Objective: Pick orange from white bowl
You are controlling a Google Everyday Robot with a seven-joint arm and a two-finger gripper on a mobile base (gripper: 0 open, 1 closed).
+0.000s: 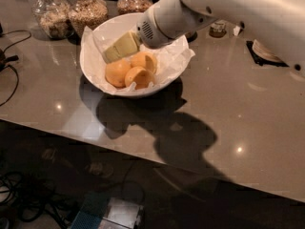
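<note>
The white bowl (pixel 167 75), lined with crumpled white paper, stands on the grey counter at upper left of centre. Three yellow-orange oranges lie together in it: one at the left (pixel 117 72), one at the front (pixel 138 77), one behind (pixel 145 60). My gripper (pixel 114 50), cream-coloured at the end of the white arm (pixel 228 8), reaches in from the upper right. It sits inside the bowl, just above and behind the left orange, tip pointing down-left toward the bowl's left wall. No orange is lifted.
Three glass jars of grain (pixel 87 12) stand behind the bowl. A small bottle (pixel 218 28) and a dark mat with plates (pixel 261 52) are at the right, partly hidden by the arm. Cables (pixel 9 75) lie at the left edge. The counter's front edge runs across the lower frame.
</note>
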